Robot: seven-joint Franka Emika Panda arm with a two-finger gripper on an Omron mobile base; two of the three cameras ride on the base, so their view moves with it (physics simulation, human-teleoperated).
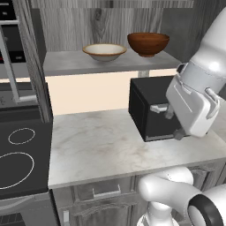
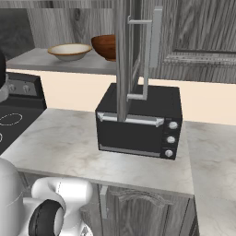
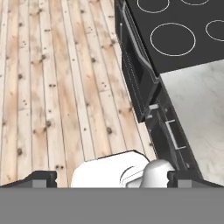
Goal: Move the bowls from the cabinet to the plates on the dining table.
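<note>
Bowls (image 1: 104, 51) side by side — cabinet (image 1: 110, 62) shelf

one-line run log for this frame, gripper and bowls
gripper: open, empty | cream bowl, brown bowl: on cabinet shelf, untouched | phase: pre-reach

Cabinet shelf (image 1: 70, 66): cream bowl (image 1: 104, 51), brown bowl (image 1: 148, 43).

Light: even and diffuse, moderately bright, with no visible source.
Shadows: soft and faint; a dim patch under the black appliance (image 2: 138, 122) on the worktop (image 1: 110, 150), darker recess behind the shelf (image 1: 101, 64) at upper centre.
Glare: mild sheen on the reddish-brown bowl (image 1: 148, 43); none on the stove (image 3: 175, 30).
Sharpness: rendered, slightly soft and pixelated throughout, no focus falloff.
Distortion: none evident at the edges.
</note>
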